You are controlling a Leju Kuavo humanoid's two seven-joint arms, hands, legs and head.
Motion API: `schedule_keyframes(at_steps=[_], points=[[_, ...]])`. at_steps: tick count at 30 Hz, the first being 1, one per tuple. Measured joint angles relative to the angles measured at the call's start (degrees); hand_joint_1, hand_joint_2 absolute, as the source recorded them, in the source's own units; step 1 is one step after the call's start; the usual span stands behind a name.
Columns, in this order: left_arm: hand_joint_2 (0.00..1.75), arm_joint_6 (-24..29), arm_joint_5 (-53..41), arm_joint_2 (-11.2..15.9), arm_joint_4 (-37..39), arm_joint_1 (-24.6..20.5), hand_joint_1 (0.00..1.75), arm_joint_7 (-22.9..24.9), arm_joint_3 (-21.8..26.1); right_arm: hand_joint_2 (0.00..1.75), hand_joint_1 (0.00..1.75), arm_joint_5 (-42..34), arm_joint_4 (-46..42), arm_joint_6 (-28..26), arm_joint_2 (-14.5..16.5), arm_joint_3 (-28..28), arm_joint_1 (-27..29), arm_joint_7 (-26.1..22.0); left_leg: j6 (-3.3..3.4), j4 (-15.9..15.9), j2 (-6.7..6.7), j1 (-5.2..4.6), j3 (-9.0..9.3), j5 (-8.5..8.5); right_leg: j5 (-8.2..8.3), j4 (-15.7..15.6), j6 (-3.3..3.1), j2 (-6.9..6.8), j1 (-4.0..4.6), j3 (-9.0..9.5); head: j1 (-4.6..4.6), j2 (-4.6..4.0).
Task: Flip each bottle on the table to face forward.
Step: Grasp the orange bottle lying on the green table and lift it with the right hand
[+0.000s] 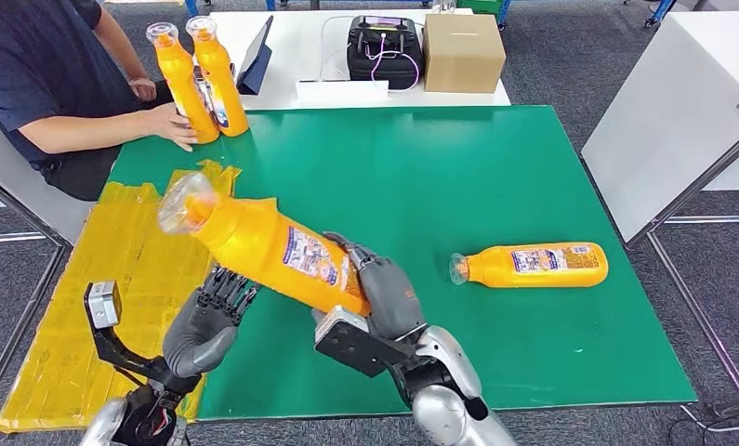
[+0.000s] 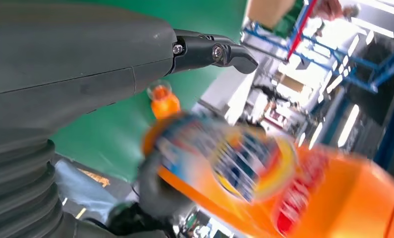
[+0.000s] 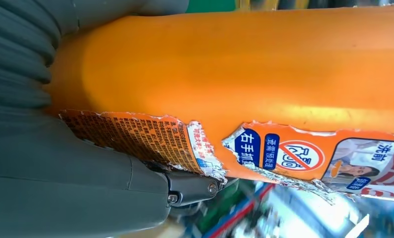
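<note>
Gripping the bottle (image 1: pixel 272 246) near its base, the right hand (image 1: pixel 384 293) held it tilted above the tabletop (image 1: pixel 458 177), cap up-left; the left hand (image 1: pixel 207 321) hovered just beneath, fingers apart.

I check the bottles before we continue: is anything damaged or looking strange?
Yes. The held bottle in the right hand has a torn label: ragged edges with bare orange plastic between two pieces. Another bottle lies on its side on the green mat.
</note>
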Motion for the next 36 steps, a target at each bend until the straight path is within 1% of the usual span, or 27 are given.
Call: schedule_keyframes(at_steps=[6, 11, 21, 25, 29, 31, 36], points=[[1.75, -0.4, -0.8, -0.1, -2.2, 0.0, 0.00, -1.3, -3.0, 1.75, 1.75, -2.0, 2.9, 2.6, 0.0, 4.8, -1.6, 0.4, 0.00, 0.0, 0.00, 0.00, -0.02, 0.00, 0.00, 0.0, 0.00, 0.00, 0.00, -0.01, 0.00, 0.00], [1.75, -0.6, -0.4, -0.2, -3.1, 0.0, 0.00, -2.0, -4.3, 1.75, 1.75, -3.3, 5.1, 3.8, 0.0, 8.5, -3.3, 0.4, 0.00, 0.0, -0.01, 0.00, -0.02, 0.00, 0.00, 0.0, 0.00, 0.00, 0.00, -0.03, 0.00, 0.00], [1.75, -0.1, -0.4, -0.2, -3.2, 0.0, 0.00, -2.3, -4.4, 1.75, 1.75, -5.3, 7.3, 5.0, 0.0, 11.8, -5.3, 0.4, 0.00, 0.0, 0.02, 0.00, -0.02, 0.00, 0.00, 0.0, 0.00, 0.00, 0.00, -0.03, -0.01, 0.00], [1.75, 0.1, -0.4, -0.2, -3.2, 0.0, 0.00, -2.4, -4.4, 1.75, 1.75, -5.4, 7.5, 5.1, 0.0, 12.2, -5.7, 0.4, 0.00, 0.0, 0.02, 0.00, -0.02, 0.00, 0.00, 0.0, 0.00, 0.00, 0.00, -0.03, -0.01, 0.00], [1.75, 0.9, -0.7, -0.2, -3.2, 0.2, 1.75, -3.0, -4.1, 1.75, 1.75, -6.4, 9.3, 5.0, 0.1, 14.8, -7.9, 0.6, 0.00, 0.0, 0.02, 0.00, -0.01, 0.00, 0.00, 0.0, 0.00, 0.00, 0.00, -0.04, -0.01, 0.00], [1.75, 1.1, -0.8, -0.2, -3.2, 0.4, 1.75, -3.3, -3.6, 1.75, 1.75, -6.9, 10.2, 4.9, 0.1, 16.2, -9.1, 0.7, 0.00, 0.0, 0.02, 0.00, -0.01, 0.00, 0.00, 0.0, 0.00, 0.00, 0.00, -0.05, -0.01, 0.00], [1.75, 1.1, -0.7, -0.2, -3.2, 0.6, 1.75, -3.4, -3.2, 1.75, 1.75, -7.0, 10.6, 4.9, 0.1, 16.9, -9.7, 0.7, 0.00, 0.0, 0.02, 0.00, -0.02, 0.00, 0.00, 0.0, 0.00, 0.00, 0.00, -0.06, -0.01, 0.00]])
